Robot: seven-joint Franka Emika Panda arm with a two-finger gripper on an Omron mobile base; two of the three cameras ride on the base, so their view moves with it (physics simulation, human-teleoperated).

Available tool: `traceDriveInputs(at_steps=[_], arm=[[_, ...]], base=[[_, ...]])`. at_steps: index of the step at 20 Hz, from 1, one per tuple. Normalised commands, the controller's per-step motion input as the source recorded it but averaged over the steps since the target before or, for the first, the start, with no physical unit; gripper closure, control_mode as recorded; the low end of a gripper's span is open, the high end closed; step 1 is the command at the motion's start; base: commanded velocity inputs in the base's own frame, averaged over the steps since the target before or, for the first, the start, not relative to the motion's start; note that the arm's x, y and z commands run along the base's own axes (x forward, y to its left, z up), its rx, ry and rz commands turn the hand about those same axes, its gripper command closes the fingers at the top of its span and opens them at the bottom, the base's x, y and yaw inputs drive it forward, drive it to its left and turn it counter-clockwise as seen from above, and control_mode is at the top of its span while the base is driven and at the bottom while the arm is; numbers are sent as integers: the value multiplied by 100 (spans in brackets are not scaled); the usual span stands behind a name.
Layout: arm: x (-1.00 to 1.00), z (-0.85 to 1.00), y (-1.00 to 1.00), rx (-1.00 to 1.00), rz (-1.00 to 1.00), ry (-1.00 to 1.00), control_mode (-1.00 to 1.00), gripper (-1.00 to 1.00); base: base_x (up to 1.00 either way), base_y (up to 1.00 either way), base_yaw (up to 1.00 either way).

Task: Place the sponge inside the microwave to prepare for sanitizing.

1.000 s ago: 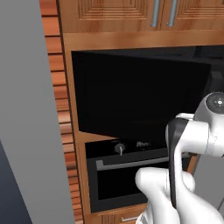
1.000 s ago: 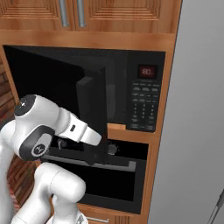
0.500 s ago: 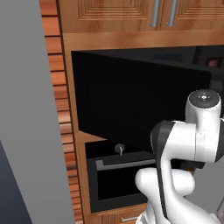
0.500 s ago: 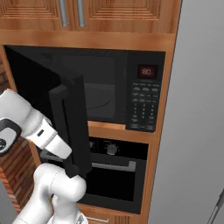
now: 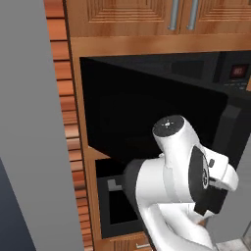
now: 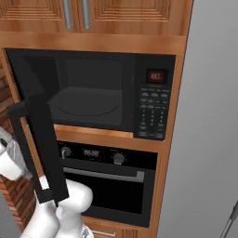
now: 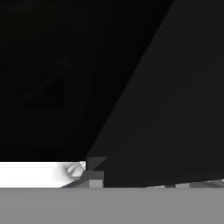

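The microwave [image 6: 93, 93] stands open, its dark cavity and round turntable [image 6: 88, 104] in plain sight. Its black door [image 6: 42, 144] is swung far out to the left and crosses the right base view as a tall dark slab. The same door [image 5: 147, 117] spans the middle of the left base view. My white wrist [image 6: 6, 160] reaches in behind the door at the left edge, and the door hides the fingers. The hand view is nearly all dark door surface at very close range. The sponge is out of view.
A grey keypad [image 6: 153, 116] and a red display [image 6: 156, 76] sit right of the cavity. Below is a black oven [image 6: 107, 186] with knobs and a silver bar handle. Wooden cabinets [image 6: 93, 18] hang above, a grey panel [image 6: 209, 116] stands right, and brick wall [image 5: 66, 98] left.
The microwave door has swung from partly open to wide open towards the left. My arm has drawn back and left with it, its elbow now large in the left base view.
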Motion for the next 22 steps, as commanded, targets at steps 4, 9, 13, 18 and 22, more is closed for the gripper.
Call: traceDriveInputs(at_steps=[4, 9, 13, 18, 22], arm=[[-54, -100, 100, -23, -16, -13, -100, 100], [-37, -99, 97, -18, -15, -8, -100, 100], [-2, -46, 77, -3, -15, -4, -100, 100], [-32, 0, 36, -1, -3, -2, -100, -100], [-61, 5, -1, 1, 0, -1, -100, -100]], base=[[0, 0, 0], [0, 0, 0], [0, 0, 0], [0, 0, 0], [0, 0, 0]])
